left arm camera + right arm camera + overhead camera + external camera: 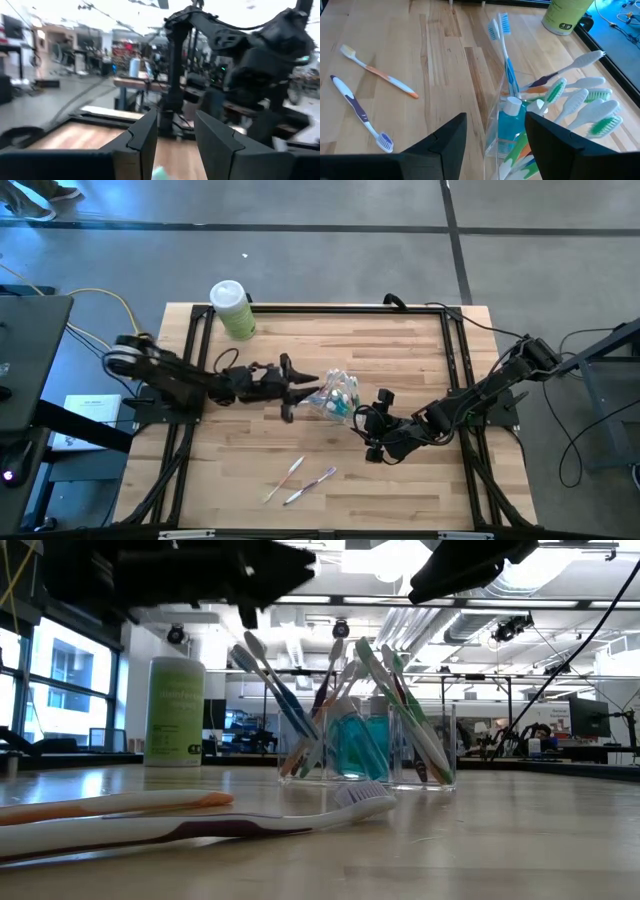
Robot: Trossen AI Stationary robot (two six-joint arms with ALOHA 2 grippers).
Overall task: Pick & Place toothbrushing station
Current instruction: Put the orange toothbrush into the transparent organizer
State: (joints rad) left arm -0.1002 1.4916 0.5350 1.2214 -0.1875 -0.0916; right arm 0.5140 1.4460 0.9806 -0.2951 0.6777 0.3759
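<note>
The desk (400,470) carries the clear plastic cup (512,127), which stands between the two arms, packed with toothbrushes (580,100) and teal tubes (512,117) leaning bristles-up, likely so the heads stay off the wood. The left gripper (290,388) has its jaws part open high above the cup's level; the right gripper (495,137) has its jaws part open above the cup's level, clear of its wall. Two loose toothbrushes (367,95) lie flat well apart from both (probably next to collect).

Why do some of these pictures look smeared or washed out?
Left wrist view: the room and the other arm are motion-blurred, ceiling lights blown out. Low view: the nearest toothbrush is soft, the arms dark silhouettes against bright lights. High view: even light.
</note>
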